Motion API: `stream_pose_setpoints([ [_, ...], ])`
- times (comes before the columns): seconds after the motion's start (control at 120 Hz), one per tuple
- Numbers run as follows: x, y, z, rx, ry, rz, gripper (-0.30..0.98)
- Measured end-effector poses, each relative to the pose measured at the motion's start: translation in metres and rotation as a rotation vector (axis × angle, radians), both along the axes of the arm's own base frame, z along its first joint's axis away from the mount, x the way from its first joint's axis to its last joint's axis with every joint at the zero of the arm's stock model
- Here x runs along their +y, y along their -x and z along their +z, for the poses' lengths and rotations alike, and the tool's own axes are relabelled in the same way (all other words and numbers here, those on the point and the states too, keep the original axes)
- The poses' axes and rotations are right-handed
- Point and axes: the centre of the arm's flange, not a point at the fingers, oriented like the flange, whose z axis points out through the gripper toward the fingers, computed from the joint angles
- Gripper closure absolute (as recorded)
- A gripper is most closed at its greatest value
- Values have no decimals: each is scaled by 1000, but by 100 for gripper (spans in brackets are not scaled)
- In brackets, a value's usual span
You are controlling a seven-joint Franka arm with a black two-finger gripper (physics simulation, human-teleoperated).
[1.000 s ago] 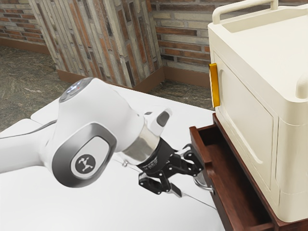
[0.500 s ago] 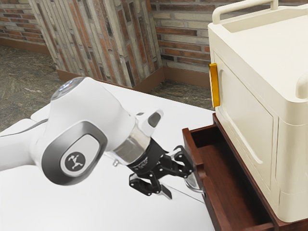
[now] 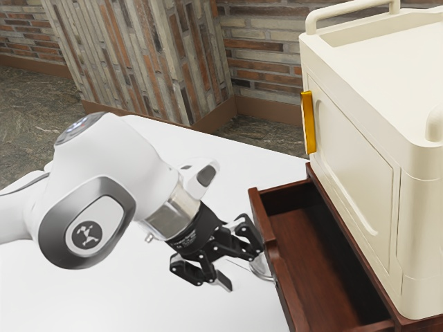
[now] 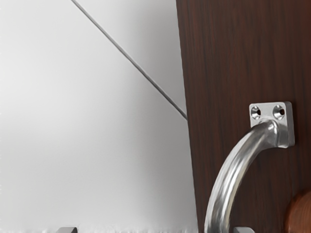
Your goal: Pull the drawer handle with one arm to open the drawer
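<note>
One black two-finger tool [image 3: 242, 267], open, near one curved silver metal handle [image 4: 235, 165] on one open, reddish-brown wooden drawer [image 3: 311, 270].

Cream cabinet [image 3: 356, 173], amber strip [image 3: 309, 123] on its side. White table [image 3: 104, 297] lower than cabinet top; brick wall [image 3: 259, 62] and brick pillar [image 3: 149, 62] beyond cabinet.

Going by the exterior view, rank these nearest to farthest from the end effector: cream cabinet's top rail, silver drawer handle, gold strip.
1. Silver drawer handle: on the drawer front, right at the end effector.
2. Gold strip: upright, at the cream cabinet's left edge in that view.
3. Top rail: above the cabinet's top.
</note>
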Motion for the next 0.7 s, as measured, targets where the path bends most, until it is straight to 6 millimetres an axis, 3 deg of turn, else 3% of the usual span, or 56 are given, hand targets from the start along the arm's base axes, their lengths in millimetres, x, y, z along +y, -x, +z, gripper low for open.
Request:
stream_pose_setpoints([
  [0.7,25,28,1,6,-6,19,29],
])
